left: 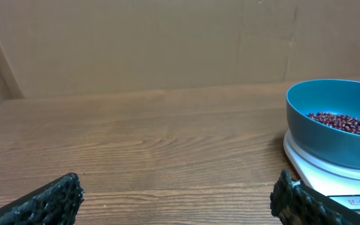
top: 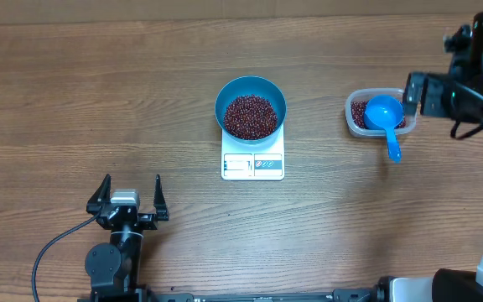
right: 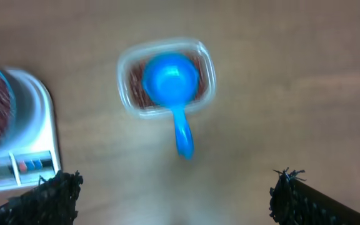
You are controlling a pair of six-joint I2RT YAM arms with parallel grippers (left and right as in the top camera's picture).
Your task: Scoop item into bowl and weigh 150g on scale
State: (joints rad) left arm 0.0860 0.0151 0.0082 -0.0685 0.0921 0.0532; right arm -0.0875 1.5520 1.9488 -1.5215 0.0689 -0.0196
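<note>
Here, left end effector [top: 131, 189] and right end effector [right: 174, 200] gape above wood-grain table [top: 99, 101], brown wall [left: 167, 44] behind.

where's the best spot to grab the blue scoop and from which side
Grip the scoop by its handle, which juts past the rim of the clear tub while its cup sits in the tub. Come down from above with the right gripper, jaws across the handle's narrow width.

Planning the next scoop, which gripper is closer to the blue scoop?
Right. The right gripper hangs close by the scoop; the left gripper sits far off, beyond the scale.
</note>
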